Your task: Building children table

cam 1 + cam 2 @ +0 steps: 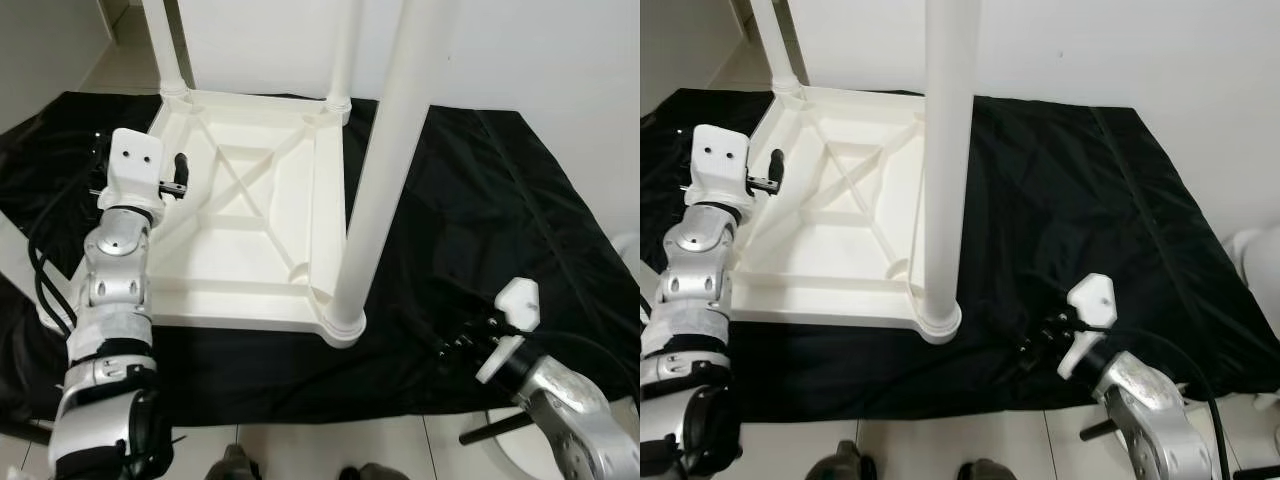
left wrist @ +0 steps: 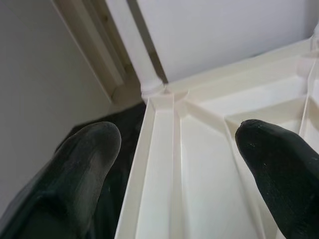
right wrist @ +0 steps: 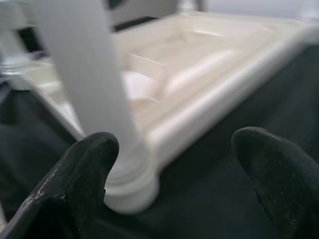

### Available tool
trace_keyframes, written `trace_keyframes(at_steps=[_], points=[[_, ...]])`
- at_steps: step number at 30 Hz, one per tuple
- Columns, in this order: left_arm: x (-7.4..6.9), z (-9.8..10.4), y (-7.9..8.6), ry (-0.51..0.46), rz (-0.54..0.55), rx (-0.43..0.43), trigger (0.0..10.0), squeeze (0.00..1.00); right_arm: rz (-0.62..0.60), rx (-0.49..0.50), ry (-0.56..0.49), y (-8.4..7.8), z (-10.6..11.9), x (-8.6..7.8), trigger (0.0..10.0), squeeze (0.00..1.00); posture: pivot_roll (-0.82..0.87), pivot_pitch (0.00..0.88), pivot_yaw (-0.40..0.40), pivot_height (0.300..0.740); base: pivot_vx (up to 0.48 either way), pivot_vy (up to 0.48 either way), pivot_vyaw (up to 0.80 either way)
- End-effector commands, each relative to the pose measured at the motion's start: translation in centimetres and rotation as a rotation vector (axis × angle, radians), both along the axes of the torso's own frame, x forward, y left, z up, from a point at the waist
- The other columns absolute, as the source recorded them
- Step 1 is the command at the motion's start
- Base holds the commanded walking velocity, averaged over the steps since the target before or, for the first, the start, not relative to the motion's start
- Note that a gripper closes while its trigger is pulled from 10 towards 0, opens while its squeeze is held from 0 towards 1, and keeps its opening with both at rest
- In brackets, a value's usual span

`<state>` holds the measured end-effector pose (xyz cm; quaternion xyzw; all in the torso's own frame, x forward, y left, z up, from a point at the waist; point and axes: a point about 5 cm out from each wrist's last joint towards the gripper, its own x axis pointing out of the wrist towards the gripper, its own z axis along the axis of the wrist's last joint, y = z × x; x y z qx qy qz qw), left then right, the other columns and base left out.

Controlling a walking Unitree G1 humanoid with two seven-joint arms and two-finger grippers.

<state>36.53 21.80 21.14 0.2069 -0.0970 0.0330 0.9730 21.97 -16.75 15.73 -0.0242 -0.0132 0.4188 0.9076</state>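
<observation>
I see the white table top [image 1: 250,235] lying upside down on a black cloth [image 1: 480,200], with legs [image 1: 385,160] standing up from its corners. My left gripper [image 2: 174,164] hovers wide open and empty over the top's left edge. My right gripper [image 3: 172,174], also spread and empty, is over the cloth near the closest leg.

Even, soft indoor light is falling across both eye views, which are looking sharp. The black cloth [image 1: 480,190] is swallowing shadows. The right wrist view is blurring the white leg [image 3: 84,74].
</observation>
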Motion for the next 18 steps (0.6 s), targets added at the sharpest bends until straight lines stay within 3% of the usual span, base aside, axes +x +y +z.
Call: trace_keyframes(at_steps=[1, 7, 14, 18], points=[[0.2, 0.4, 0.0, -0.045, 0.051, -0.011, 10.0, 0.00, 0.053, 0.004, 0.035, 0.5, -0.4, 0.2, 10.0, 0.00, 0.03, 0.027, -0.020, 0.740, 0.000, 0.000, 0.00], [0.3, 0.4, -0.4, -0.055, 0.017, 0.007, 10.0, 0.00, 0.193, -0.021, 0.071, 1.4, -0.5, 0.6, 10.0, 0.00, 0.05, 0.023, -0.035, 0.740, 0.000, 0.000, 0.00], [0.3, 0.2, -0.2, -0.053, 0.023, 0.010, 10.0, 0.00, 0.232, -0.041, 0.087, 1.6, -0.7, 0.7, 10.0, 0.00, 0.05, 0.021, -0.045, 0.740, 0.000, 0.000, 0.00], [0.5, 0.0, -0.3, -0.050, 0.018, 0.008, 10.0, 0.00, 0.196, -0.053, 0.060, 2.8, -1.3, 2.6, 10.0, 0.00, 0.05, 0.018, -0.041, 0.740, 0.000, 0.000, 0.00]])
